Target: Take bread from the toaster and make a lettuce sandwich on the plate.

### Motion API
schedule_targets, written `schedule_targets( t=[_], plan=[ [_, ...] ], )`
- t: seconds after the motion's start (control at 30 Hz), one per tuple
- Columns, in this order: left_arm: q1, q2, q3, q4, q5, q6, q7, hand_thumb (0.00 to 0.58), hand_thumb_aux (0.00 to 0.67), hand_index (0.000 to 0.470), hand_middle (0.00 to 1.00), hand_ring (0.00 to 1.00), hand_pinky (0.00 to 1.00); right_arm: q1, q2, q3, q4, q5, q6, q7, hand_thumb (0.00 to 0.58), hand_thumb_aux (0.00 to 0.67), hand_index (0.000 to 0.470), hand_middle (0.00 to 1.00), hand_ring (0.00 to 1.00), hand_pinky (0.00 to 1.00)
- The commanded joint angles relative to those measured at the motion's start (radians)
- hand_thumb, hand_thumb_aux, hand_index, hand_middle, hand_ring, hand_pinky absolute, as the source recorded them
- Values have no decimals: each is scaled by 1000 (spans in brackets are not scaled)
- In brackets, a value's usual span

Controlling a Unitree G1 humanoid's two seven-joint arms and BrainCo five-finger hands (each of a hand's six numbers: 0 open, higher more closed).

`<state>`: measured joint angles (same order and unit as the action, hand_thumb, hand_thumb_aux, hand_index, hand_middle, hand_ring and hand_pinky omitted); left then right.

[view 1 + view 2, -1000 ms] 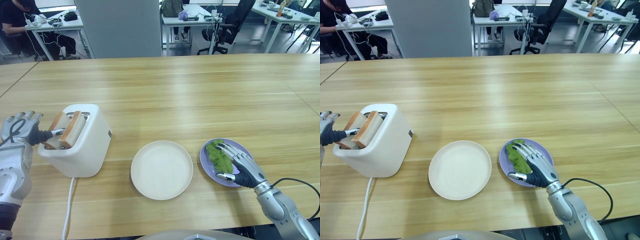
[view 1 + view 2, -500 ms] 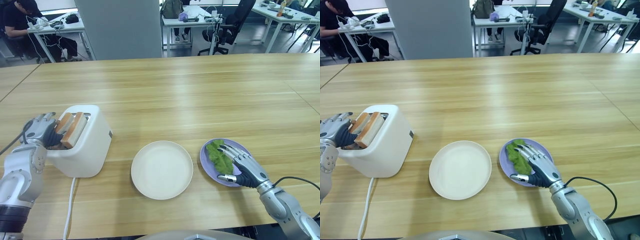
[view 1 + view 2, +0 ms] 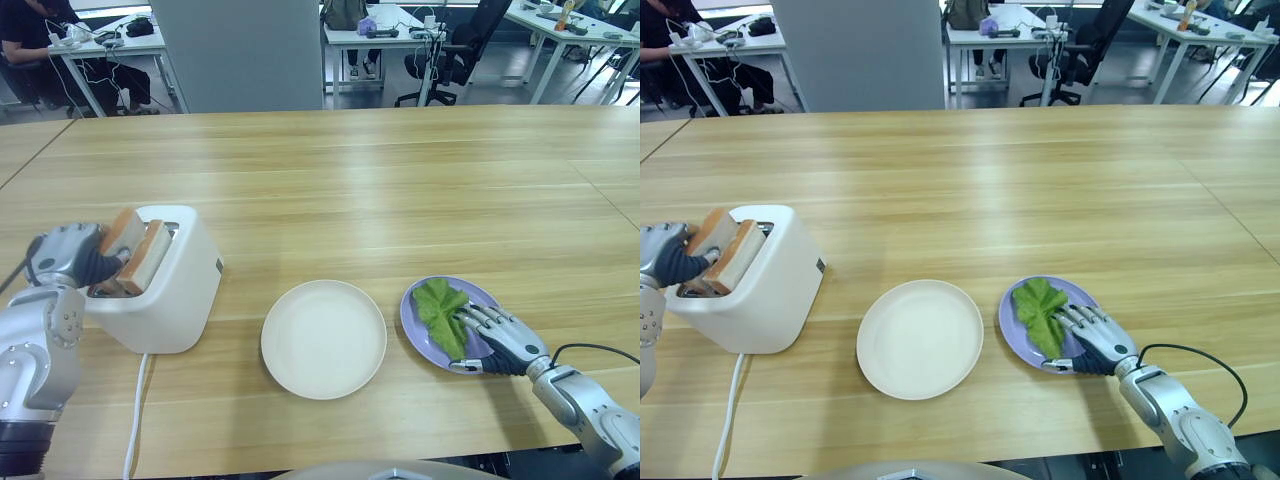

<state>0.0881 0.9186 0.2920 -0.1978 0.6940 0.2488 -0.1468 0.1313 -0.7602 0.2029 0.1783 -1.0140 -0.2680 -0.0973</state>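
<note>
Right now the left hand (image 3: 68,262) is closed around the outer bread slice (image 3: 125,232), standing tall in the toaster (image 3: 172,295), so it should lift straight up, then go right to the white plate (image 3: 323,340).

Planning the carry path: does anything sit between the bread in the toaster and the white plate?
Nothing visible. Only bare table lies between the toaster, with the bread in its slots, and the white plate to its right.
</note>
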Motion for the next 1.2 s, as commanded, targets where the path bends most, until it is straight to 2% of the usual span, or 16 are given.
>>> schedule_targets(
  t=[0.03, 0.37, 0.4, 0.43, 0.47, 0.5, 0.67, 0.87, 1.0, 1.2],
  plan=[
    [-20, -27, 66, -185, -47, 1, -38, 580, 670, 460, 1000, 1000, 1000, -64, 1, 56, 80, -34, 7, -26, 0, 0, 0, 0, 0, 0],
    [-48, -136, 11, -482, -146, 63, -226, 580, 670, 460, 1000, 1000, 1000, -104, 23, 101, 111, -18, 37, -65, 0, 0, 0, 0, 0, 0],
    [-47, -149, 4, -502, -153, 72, -241, 580, 670, 460, 1000, 1000, 1000, -105, 23, 104, 111, -18, 39, -66, 310, 213, 146, 0, 0, 0],
    [-47, -166, -10, -524, -167, 85, -260, 580, 670, 460, 1000, 1000, 1000, -105, 22, 107, 109, -21, 41, -71, 310, 213, 146, 0, 0, 0],
    [-46, -182, -24, -543, -182, 96, -278, 580, 670, 460, 1000, 1000, 1000, -105, 20, 109, 105, -21, 44, -76, 564, 560, 384, 0, 0, 0],
    [-45, -199, -37, -559, -198, 108, -293, 580, 670, 460, 1000, 1000, 1000, -105, 19, 111, 103, -21, 47, -81, 580, 670, 460, 0, 0, 0],
    [-13, -263, -133, -614, -250, 146, -363, 580, 670, 460, 1000, 1000, 1000, -103, 17, 98, 85, 10, 43, -111, 580, 670, 460, 0, 0, 0],
    [79, -331, -322, -600, -261, 122, -393, 580, 670, 460, 1000, 1000, 1000, -97, 15, 75, 43, 45, 37, -147, 580, 670, 460, 0, 0, 0],
    [120, -390, -456, -512, -267, 83, -378, 580, 670, 460, 1000, 1000, 1000, -93, 12, 61, 11, 66, 25, -169, 580, 670, 460, 0, 0, 0],
    [112, -457, -621, -317, -251, 19, -362, 580, 670, 460, 1000, 1000, 1000, -84, 10, 26, -63, 87, 2, -204, 580, 670, 460, 0, 0, 0]
  ],
)
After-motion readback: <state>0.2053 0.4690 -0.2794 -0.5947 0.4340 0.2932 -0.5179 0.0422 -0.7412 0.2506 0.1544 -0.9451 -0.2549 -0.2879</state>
